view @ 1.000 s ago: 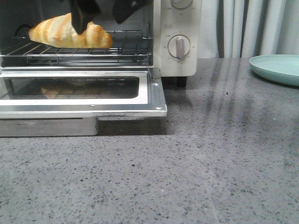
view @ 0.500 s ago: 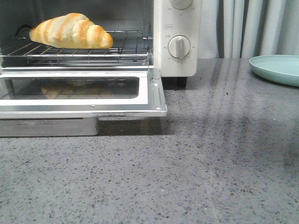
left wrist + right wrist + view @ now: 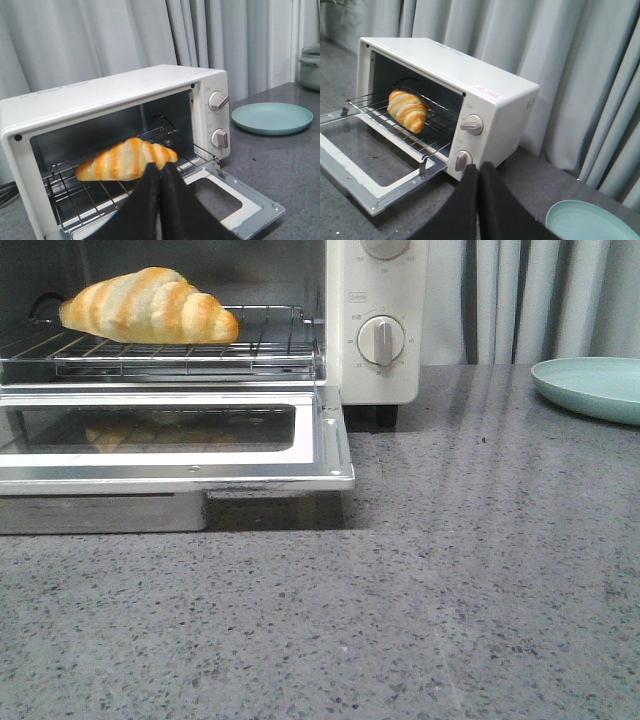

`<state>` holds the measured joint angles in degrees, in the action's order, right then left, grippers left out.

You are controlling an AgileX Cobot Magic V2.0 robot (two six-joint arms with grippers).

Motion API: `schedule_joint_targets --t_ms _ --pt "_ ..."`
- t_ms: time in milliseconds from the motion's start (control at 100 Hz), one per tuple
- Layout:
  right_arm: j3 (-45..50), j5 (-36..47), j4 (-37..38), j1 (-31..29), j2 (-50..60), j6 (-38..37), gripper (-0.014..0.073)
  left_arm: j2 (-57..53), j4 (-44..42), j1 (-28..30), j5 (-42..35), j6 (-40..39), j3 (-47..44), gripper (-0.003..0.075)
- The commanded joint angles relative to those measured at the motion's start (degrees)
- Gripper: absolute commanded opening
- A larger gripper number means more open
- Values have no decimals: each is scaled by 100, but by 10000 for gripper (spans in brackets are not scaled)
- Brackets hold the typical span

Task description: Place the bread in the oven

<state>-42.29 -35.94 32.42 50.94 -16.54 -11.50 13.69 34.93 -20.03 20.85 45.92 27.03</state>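
Note:
The bread point(image 3: 150, 306), a golden-orange striped croissant roll, lies on the wire rack point(image 3: 200, 352) inside the cream-white oven point(image 3: 385, 360), whose glass door point(image 3: 170, 445) hangs open and flat. It also shows in the left wrist view point(image 3: 125, 160) and the right wrist view point(image 3: 407, 111). My left gripper point(image 3: 160, 167) is shut and empty, pulled back in front of the oven opening, apart from the bread. My right gripper point(image 3: 479, 167) is shut and empty, above the counter to the right of the oven. Neither gripper shows in the front view.
A pale teal plate point(image 3: 590, 388) sits on the grey speckled counter point(image 3: 450, 590) to the right of the oven; it also shows in the wrist views point(image 3: 272, 118) point(image 3: 590, 222). A teal pot point(image 3: 311, 67) stands further back. Grey curtains hang behind.
Earlier black gripper fingers were over the bread on the rack; they let go and withdrew out of the front view. The bread stays on the rack.

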Motion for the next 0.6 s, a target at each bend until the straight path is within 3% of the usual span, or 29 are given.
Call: schedule_joint_targets --t_ms 0,270,590 --pt "-108 361 460 -38 -37 -61 -60 114 92 25 -304 -7 65 -21" --pt "-108 321 473 -38 -37 -61 -60 114 649 25 -95 -7 -98 -21" --pt "-108 321 473 -38 -37 -61 -60 114 648 25 -95 -7 -98 -21"
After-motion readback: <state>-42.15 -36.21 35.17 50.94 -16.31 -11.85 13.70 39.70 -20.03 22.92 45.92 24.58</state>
